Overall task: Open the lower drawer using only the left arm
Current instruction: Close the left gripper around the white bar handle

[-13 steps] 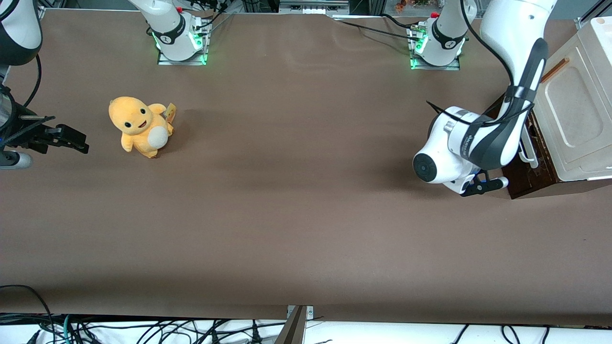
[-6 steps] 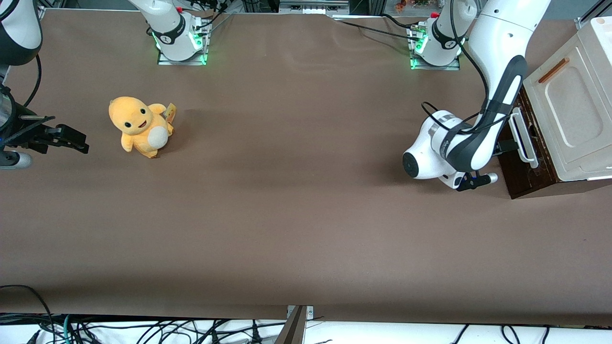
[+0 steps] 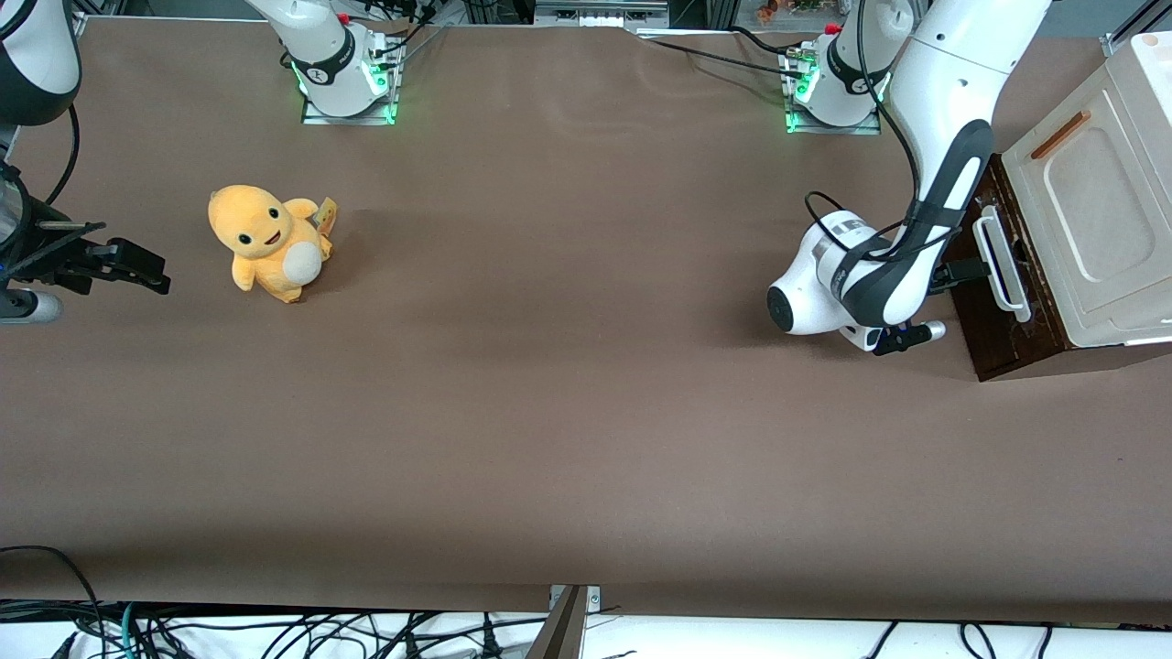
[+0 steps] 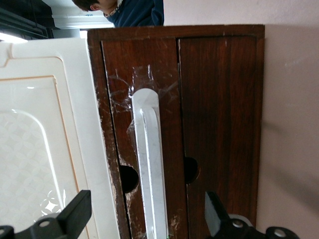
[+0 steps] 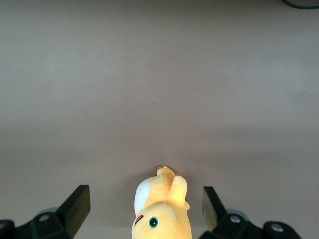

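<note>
Two fingers [image 4: 75, 215] of the end effector [image 4: 147, 219] stand wide apart, one to each side of the white handle [image 4: 148, 169] and clear of it — nothing is gripped yet. The handle runs along the dark face of the upper drawer [image 4: 199, 99], which sits at the top of the cabinet [image 3: 1090, 210] at the working arm's end of the desk [image 3: 549, 412]. In the front view the left arm [image 3: 943, 165] reaches down with the end effector [image 3: 969, 270] just in front of the handle [image 3: 1000, 265]; the drawer [image 3: 993, 329] appears shut or nearly so.

Risks, as judged from this pose:
- Closing too early would likely catch only the outer face of the bar, and the fingers could slip off once the pull begins.
- One finger lies near the cream panel [image 4: 45, 124] above the drawer — a small offset that way might pinch or scrape the panel edge instead of the handle.
- A pull not in line with the drawer's travel could jam it, or drag the whole cabinet across the desk, since nothing visible anchors it.
- Clear tape [image 4: 144, 82] seems to hold the handle's end; a sharp tug might loosen it.

A plush toy [image 3: 265, 243] lies well apart, toward the parked arm's end, out of the way.
</note>
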{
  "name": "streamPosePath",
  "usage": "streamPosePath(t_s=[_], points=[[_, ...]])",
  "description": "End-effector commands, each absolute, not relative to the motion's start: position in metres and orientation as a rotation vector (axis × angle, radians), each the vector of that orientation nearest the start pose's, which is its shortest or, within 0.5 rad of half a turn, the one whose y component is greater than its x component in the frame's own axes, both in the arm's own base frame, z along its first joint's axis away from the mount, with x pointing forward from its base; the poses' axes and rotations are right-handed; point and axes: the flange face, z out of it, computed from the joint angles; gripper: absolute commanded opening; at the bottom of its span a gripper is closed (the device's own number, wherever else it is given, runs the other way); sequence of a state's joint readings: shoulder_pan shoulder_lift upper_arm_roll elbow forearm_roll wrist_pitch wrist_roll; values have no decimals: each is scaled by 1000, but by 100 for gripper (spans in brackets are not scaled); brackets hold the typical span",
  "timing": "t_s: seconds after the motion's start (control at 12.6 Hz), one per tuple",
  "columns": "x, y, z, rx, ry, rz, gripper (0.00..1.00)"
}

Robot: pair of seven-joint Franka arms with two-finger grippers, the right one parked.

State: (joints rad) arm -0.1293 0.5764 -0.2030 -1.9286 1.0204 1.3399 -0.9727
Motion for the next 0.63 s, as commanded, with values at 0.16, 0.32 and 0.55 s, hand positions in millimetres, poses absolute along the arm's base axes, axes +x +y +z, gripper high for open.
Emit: streamPosePath(t_s=[0.16,0.32,0.55], points=[[522,-50,193,-1745,-157,286,100],[520,-40,179,-1709,-180,246,100],[518,-31,172,-1687,-168,236,100]])
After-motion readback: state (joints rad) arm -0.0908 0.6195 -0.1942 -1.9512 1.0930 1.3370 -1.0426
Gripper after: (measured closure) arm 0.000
